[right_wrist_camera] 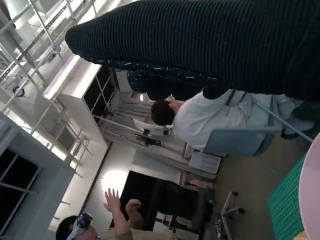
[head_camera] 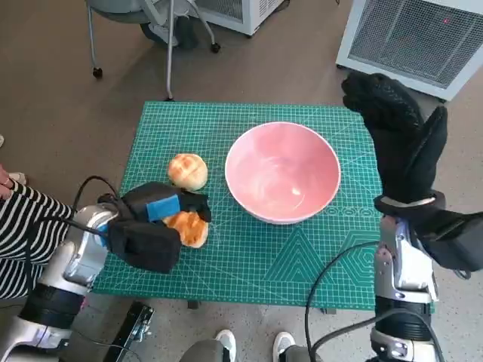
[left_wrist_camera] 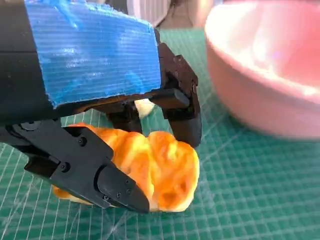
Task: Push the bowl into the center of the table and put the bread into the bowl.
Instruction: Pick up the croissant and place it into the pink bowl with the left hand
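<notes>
A pink bowl (head_camera: 282, 172) stands empty on the green mat (head_camera: 249, 264), slightly right of the middle. It fills the far side of the left wrist view (left_wrist_camera: 260, 75), and its rim shows in the right wrist view (right_wrist_camera: 311, 195). A golden piece of bread (head_camera: 192, 228) lies on the mat to the bowl's left. My left hand (head_camera: 151, 226) covers it, and in the left wrist view the black fingers (left_wrist_camera: 180, 110) clasp the bread (left_wrist_camera: 165, 170) from both sides. My right hand (head_camera: 400, 136) is raised beside the bowl's right side, fingers spread and holding nothing; its glove (right_wrist_camera: 210, 45) spans the right wrist view.
A second round bun (head_camera: 187, 171) sits on the mat just beyond my left hand. A person's striped sleeve (head_camera: 19, 226) is at the left edge. White units (head_camera: 423, 38) and chair legs (head_camera: 151, 30) stand behind the table. Shoes (head_camera: 226, 343) show below.
</notes>
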Motion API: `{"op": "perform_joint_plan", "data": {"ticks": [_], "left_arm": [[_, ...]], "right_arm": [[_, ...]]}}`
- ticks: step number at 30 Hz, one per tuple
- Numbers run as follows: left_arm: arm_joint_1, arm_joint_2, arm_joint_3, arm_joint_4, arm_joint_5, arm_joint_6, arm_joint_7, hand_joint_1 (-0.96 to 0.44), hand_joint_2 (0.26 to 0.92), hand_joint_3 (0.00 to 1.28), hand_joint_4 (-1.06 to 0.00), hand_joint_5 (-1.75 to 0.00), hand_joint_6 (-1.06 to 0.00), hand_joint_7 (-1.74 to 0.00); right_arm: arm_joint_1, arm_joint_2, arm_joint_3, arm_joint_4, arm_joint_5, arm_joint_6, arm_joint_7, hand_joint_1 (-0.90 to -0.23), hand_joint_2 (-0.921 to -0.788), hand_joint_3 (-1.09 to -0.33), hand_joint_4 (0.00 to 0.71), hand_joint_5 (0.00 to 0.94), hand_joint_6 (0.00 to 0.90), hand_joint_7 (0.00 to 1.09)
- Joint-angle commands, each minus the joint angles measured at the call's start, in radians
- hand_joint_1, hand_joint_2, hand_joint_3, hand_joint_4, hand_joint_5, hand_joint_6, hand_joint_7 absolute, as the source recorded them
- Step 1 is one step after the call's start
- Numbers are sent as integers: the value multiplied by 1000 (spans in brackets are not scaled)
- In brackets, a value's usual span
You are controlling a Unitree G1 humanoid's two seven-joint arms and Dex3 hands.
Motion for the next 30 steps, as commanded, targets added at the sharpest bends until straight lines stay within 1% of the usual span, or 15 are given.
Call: {"op": "perform_joint_plan", "data": {"ticks": [1,7,12,15,25,30], "left_arm": [[-37,-1,40,-89,-45,33,-29,1,920,82,-717,-1184,-566,-1181],[-87,-22,80,-201,-91,89,-49,1,920,80,-706,-1179,-576,-1187],[-158,-58,90,-246,-105,106,-32,1,920,67,-723,-1159,-590,-1175],[-204,-85,87,-244,-102,105,-18,1,920,64,-729,-1164,-593,-1161],[-343,-174,47,-194,-79,120,0,1,914,44,-774,-1150,-627,-1090],[-410,-220,-3,-105,-60,102,-3,1,913,40,-776,-1145,-635,-1083]], "right_arm": [[17,-3,-7,19,9,9,9,-757,-921,-634,198,0,125,351],[17,-3,-10,18,13,11,11,-753,-921,-633,198,0,129,353],[15,-2,-12,23,17,10,15,-752,-921,-633,198,0,129,354],[16,-2,-14,24,19,11,17,-752,-921,-633,198,0,129,355],[25,-4,-17,28,7,-6,13,-750,-921,-633,198,1,129,356],[32,-7,-20,25,-1,-20,11,-740,-921,-641,197,0,128,356]]}}
